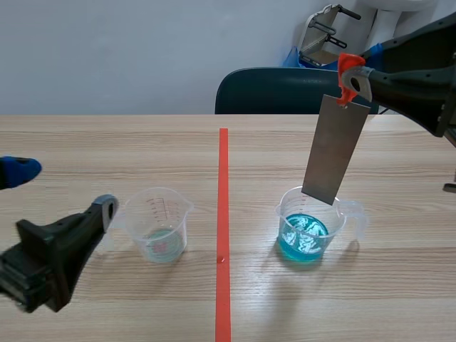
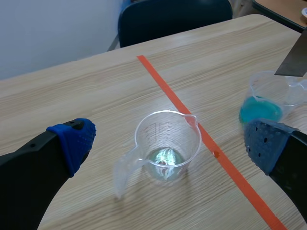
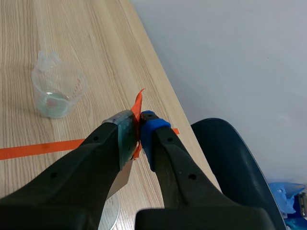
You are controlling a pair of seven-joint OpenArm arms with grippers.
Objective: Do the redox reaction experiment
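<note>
In the scene view, the right end effector (image 1: 354,80) at the upper right of the frame is closed on the top of a metal strip (image 1: 333,151), at its orange tab (image 1: 346,70). The strip hangs tilted, with its lower end at the rim of the cup of blue liquid (image 1: 310,226), right of centre. The grip is only at the top, so the strip may swing or slip, knock the rim and spill the liquid. The left end effector (image 1: 60,192) is wide open beside the clear cup (image 1: 160,226), holding nothing.

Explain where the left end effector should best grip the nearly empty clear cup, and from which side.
Probably the round wall of the clear cup, just below the rim, coming from the handle side. It stands upright ahead of the open left end effector, whose fingers could straddle it; the handle looks thin.
</note>
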